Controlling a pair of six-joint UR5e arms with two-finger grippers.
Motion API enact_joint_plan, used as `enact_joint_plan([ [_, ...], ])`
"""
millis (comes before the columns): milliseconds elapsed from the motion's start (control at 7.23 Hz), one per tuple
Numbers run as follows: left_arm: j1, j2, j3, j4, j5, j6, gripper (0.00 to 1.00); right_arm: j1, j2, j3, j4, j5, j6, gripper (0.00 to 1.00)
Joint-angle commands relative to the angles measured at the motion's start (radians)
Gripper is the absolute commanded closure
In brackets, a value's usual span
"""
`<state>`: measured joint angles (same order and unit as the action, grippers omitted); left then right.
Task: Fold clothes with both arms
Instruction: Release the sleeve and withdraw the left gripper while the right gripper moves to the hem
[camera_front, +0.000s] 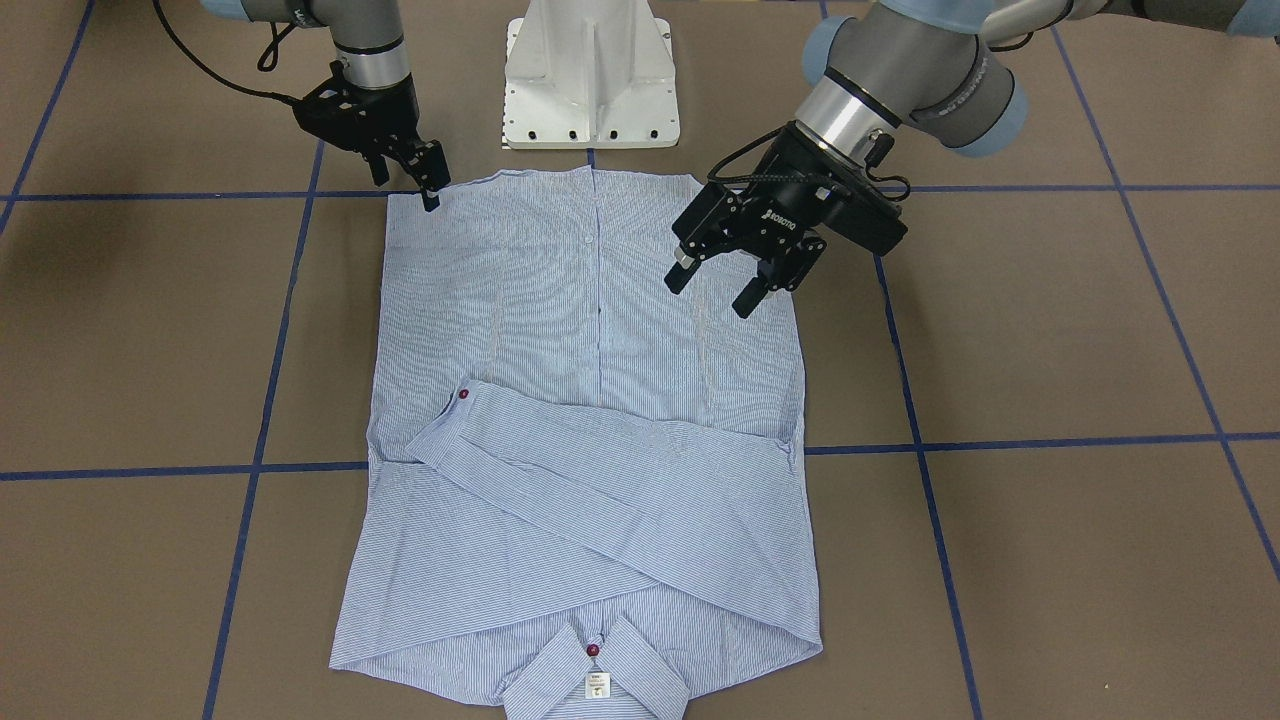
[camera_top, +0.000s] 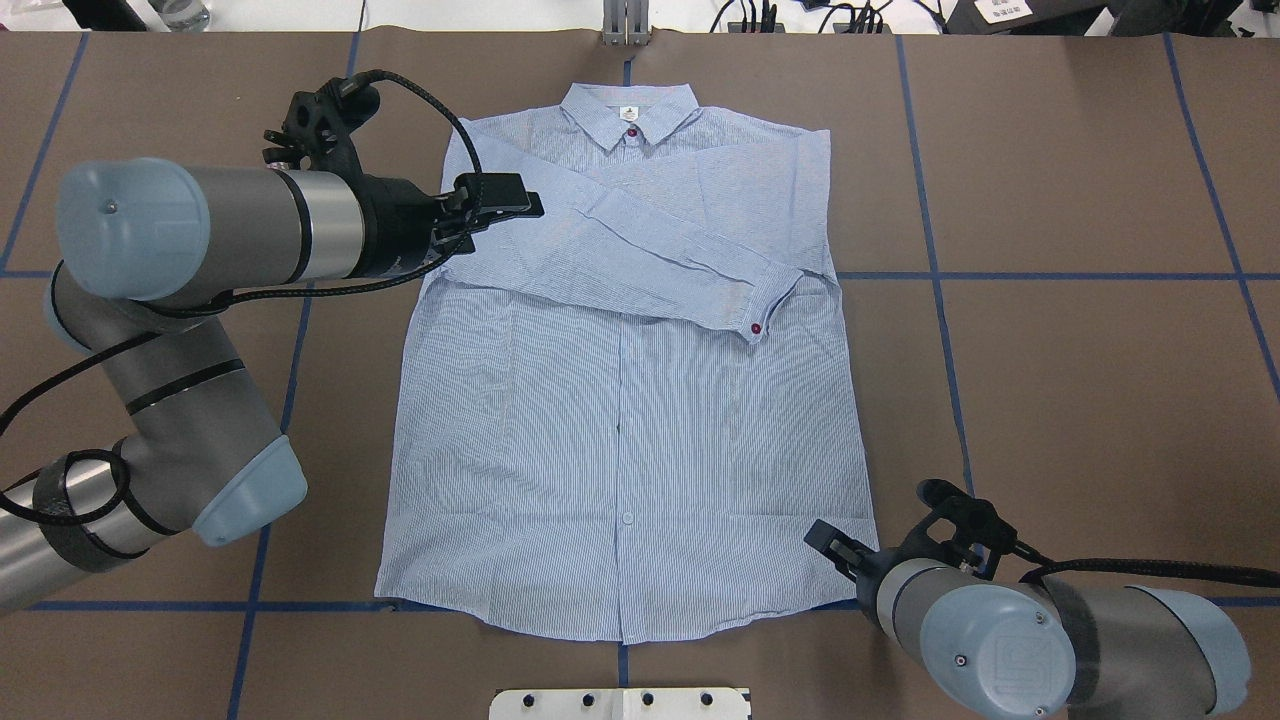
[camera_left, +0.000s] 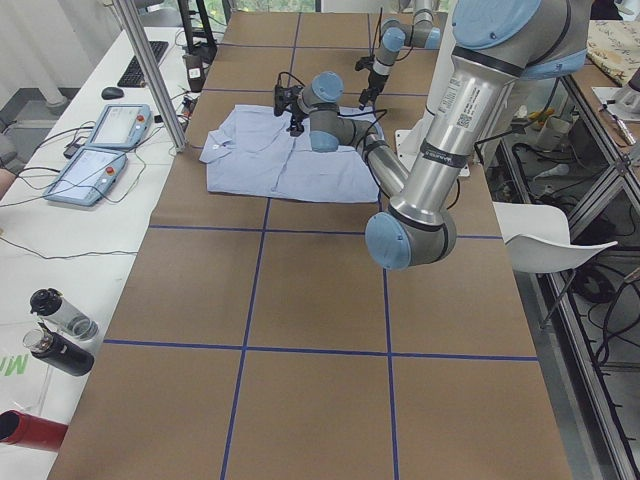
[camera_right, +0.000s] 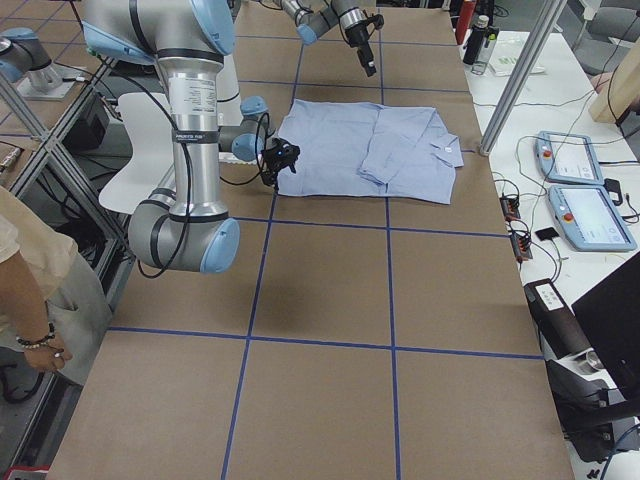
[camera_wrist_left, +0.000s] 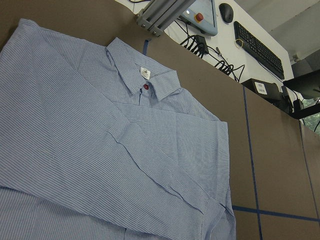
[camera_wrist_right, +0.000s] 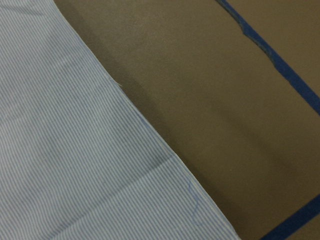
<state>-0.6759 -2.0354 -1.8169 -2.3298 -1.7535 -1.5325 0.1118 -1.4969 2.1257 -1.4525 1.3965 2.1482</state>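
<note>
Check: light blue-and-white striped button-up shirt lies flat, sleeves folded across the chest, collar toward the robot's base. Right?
No. The light blue-and-white striped button-up shirt lies flat, sleeves folded across the chest, but its hem faces the white pedestal base; the collar is at the far end, as the exterior front-facing view shows.

The left arm (camera_front: 900, 90) comes down at a slant. Its wrist is turned sideways above the left tool (camera_front: 715, 287). This tool points obliquely down, and its two fingers (camera_front: 752, 296) are spread wide apart. The right arm (camera_front: 370, 40) stands almost upright over the right tool (camera_front: 406, 192), which points straight down, its fingers parted just as wide.
</note>
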Motion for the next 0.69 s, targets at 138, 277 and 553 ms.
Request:
enact_joint_plan([
  [138,-0.005,0.001,-0.010,0.004,0.002,0.000,0.01,-0.001,-0.002,-0.024,0.001,0.007,0.050,0.01],
  [277,-0.005,0.003,-0.010,0.006,0.002,0.000,0.01,-0.003,0.001,-0.030,0.001,0.007,0.050,0.02],
  [553,-0.005,0.003,-0.010,0.007,0.002,0.000,0.01,-0.003,0.000,-0.038,0.001,0.009,0.048,0.07],
])
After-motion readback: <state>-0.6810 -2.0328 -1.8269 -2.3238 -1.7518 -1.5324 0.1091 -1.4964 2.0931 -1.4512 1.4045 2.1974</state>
